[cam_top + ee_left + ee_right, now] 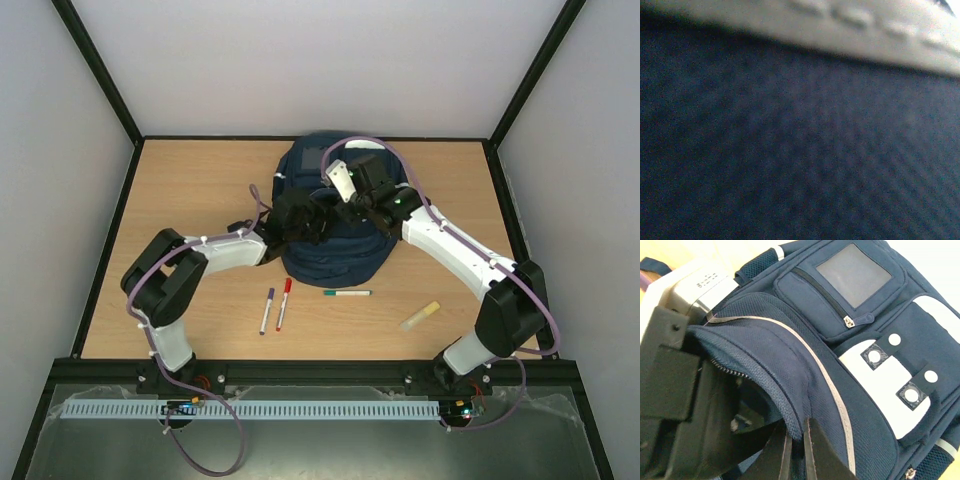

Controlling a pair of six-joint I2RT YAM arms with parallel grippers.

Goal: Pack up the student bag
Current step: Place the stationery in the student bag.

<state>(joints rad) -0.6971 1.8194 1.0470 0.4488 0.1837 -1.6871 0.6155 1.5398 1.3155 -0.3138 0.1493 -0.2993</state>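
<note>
The right hand is clamped on the lifted flap edge of the student bag. Just left of it, the left hand sits against the navy fabric. I cannot tell whether its fingers are apart or together.

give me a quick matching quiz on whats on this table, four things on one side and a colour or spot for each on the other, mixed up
Things:
1. backpack
2. green pen
3. red pen
4. yellow marker

Colour or place:
a. right beside the blue pen
b. furthest right of the loose items
c. navy with white patches
d. lying sideways just in front of the backpack

Pairs: 1-c, 2-d, 3-a, 4-b
</note>
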